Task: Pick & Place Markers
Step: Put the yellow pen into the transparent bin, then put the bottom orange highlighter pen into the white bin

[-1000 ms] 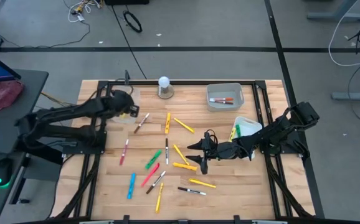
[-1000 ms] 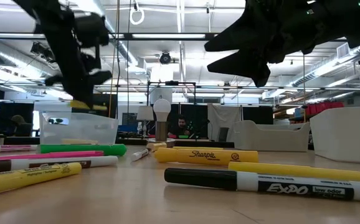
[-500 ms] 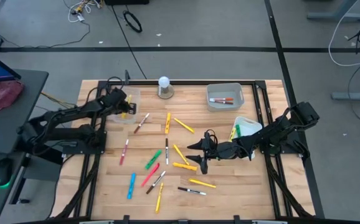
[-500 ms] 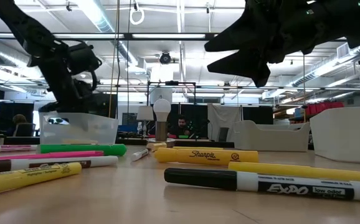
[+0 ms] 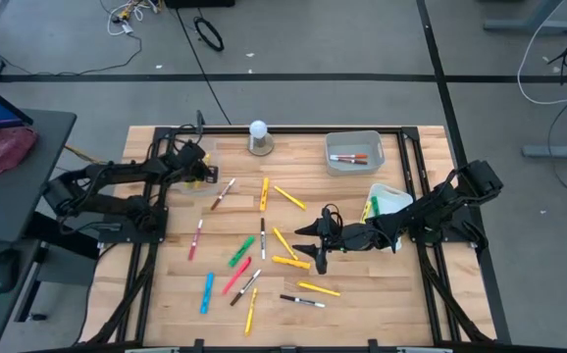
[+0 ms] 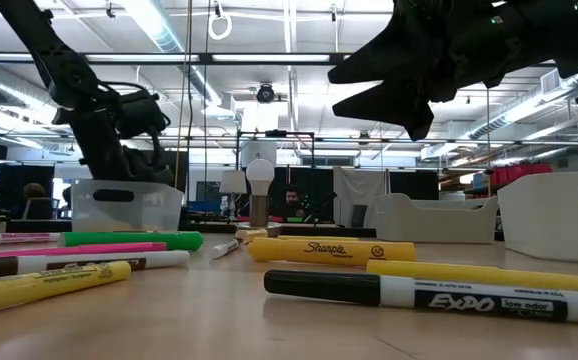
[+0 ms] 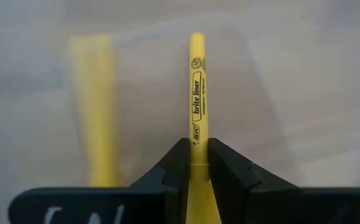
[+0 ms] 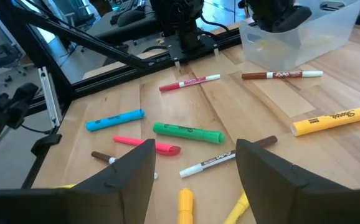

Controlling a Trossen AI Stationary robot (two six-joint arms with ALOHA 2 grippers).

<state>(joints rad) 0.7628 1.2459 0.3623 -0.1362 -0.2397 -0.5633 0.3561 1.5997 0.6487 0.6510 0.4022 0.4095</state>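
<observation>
Markers (image 5: 261, 238) lie scattered flat across the middle of the table (image 5: 352, 304); a few more sit in the grey bin (image 5: 354, 153) and the white bin (image 5: 386, 202) on the right side. My read: light, rigid plastic barrels, smooth and round, so they roll and can slip. Best taken mid-barrel, pinched across the width.

Left tool (image 7: 192, 163) is over the clear bin (image 5: 202, 167) at the table's left rear, pinching a yellow highlighter (image 7: 196, 93) near one end; a second yellow one (image 7: 93, 112) lies beside it.

Right tool (image 5: 315, 245) hangs part open and empty above the central scatter.

White light bulb on a stand at the rear is not a target. Crowded, crossing pens near the right tool could get nudged.
</observation>
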